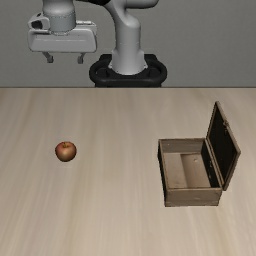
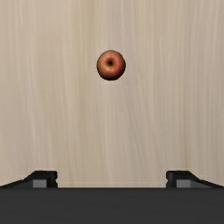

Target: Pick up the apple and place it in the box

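A small red apple [image 1: 65, 151] rests on the light wooden table toward the exterior view's left. In the wrist view the apple [image 2: 110, 64] lies on the wood well ahead of my fingertips, roughly centred between them. My gripper [image 1: 61, 59] hangs high above the table near the back, over the apple's side, with its fingers [image 2: 40, 178] wide apart and nothing between them. The wooden box [image 1: 190, 170] stands open on the exterior view's right, its lid [image 1: 224, 143] tilted up on the far right side.
The robot's black base [image 1: 127, 71] sits at the back edge of the table. Bare wood stretches between the apple and the box.
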### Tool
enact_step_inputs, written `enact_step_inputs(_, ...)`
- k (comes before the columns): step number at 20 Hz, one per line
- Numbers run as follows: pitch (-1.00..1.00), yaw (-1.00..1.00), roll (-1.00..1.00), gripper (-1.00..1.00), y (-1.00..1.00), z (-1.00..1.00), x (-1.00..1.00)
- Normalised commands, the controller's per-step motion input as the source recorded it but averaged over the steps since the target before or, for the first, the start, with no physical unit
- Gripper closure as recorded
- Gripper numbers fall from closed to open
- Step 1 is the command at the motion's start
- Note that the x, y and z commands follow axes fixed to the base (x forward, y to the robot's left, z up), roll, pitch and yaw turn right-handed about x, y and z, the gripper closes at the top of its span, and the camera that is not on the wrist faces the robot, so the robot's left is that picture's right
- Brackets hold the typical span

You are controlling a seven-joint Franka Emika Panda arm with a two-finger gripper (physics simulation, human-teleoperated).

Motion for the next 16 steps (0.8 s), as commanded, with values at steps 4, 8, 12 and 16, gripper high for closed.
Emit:
enact_step_inputs(4,0.00,0.00,0.00,-1.00,-0.50,0.00,0.50)
enact_step_inputs(8,0.00,0.00,0.00,-1.00,0.00,0.00,1.00)
enact_step_inputs(12,0.00,0.00,0.00,-1.00,0.00,0.00,1.00)
enact_step_inputs(16,0.00,0.00,0.00,-1.00,0.50,-0.25,0.25)
